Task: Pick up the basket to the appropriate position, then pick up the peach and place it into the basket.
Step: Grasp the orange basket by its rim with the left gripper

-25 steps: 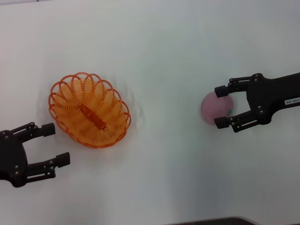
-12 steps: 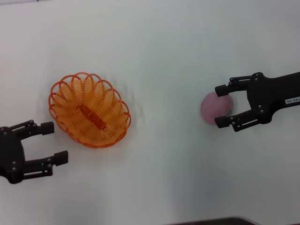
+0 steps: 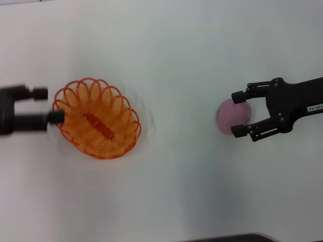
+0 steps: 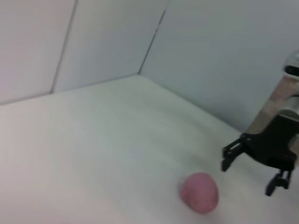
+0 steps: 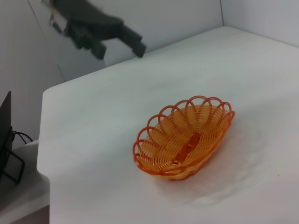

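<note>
The orange wire basket (image 3: 96,118) stands on the white table at the left; it also shows in the right wrist view (image 5: 184,140), empty. My left gripper (image 3: 48,106) is open at the basket's left rim, blurred by motion, one fingertip close to the rim; the right wrist view shows it (image 5: 119,50) raised beyond the basket. The pink peach (image 3: 226,115) lies at the right. My right gripper (image 3: 237,114) is open, its fingers on either side of the peach's right part. In the left wrist view the peach (image 4: 200,192) lies apart from the right gripper (image 4: 247,177).
The white table (image 3: 166,60) stretches between basket and peach. A dark edge (image 3: 227,238) shows at the bottom of the head view. A black frame (image 5: 7,140) stands off the table's edge in the right wrist view. Pale walls (image 4: 93,37) close the far side.
My left gripper has moved from the front left of the basket farther away, up to the basket's left rim. The right gripper, peach and basket have not moved.
</note>
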`<state>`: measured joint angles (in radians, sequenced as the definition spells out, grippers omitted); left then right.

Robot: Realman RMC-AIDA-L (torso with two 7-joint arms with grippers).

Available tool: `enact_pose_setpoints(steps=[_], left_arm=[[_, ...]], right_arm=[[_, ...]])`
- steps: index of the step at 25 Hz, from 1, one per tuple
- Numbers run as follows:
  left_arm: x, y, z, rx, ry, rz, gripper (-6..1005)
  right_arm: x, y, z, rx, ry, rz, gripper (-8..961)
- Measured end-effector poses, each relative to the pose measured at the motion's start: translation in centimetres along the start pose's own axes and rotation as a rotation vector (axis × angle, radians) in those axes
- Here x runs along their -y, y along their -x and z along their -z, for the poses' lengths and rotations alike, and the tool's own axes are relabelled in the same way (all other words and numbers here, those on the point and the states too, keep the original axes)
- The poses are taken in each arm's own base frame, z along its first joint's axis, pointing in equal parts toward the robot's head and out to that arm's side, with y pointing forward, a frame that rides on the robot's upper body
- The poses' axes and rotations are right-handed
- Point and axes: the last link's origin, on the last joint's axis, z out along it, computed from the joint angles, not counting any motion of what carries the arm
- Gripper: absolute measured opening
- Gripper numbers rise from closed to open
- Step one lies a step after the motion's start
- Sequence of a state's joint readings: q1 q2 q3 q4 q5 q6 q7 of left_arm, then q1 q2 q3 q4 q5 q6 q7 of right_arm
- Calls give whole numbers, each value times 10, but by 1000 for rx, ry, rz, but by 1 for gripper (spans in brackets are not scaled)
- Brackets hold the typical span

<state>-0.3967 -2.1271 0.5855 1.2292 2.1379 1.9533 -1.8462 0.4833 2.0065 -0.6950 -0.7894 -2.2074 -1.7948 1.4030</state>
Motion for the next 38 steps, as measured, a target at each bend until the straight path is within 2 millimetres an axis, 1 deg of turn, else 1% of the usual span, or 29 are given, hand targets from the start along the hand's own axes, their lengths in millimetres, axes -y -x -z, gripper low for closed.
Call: enact_pose_setpoints(steps=[4,5,9,14,17,20,22,25,29,33,38], left_arm=[[6,-37,-11,98,-36,35,858],[8,-48,-16,130,-56,39,858],[17,-75,-37,241,-163,44,858],[30,-95,-58,345,-304,41,859],[33,-103,-73,425,-358,18,859],[37,-104,-86,514,-412,-11,859],[41,-101,-98,573,-446,-26,859],[46,-91,-115,629,-460,-40,859],[54,-72,-136,684,-459,-55,858],[57,-68,-142,697,-470,-71,858],[62,-66,-143,700,-502,-74,837]], right_arm=[[0,0,0,-1,-2,1,930],[0,0,0,-2,-3,1,931],[1,0,2,0,-6,2,931],[1,1,1,-2,-6,5,931],[2,2,1,-1,-6,8,931],[3,3,1,-1,-6,13,931],[3,4,-1,-1,-5,20,931],[2,3,-2,3,-2,30,931],[2,3,-3,6,-4,30,931],[2,2,-3,8,-6,28,931],[2,0,-3,9,-12,32,930]])
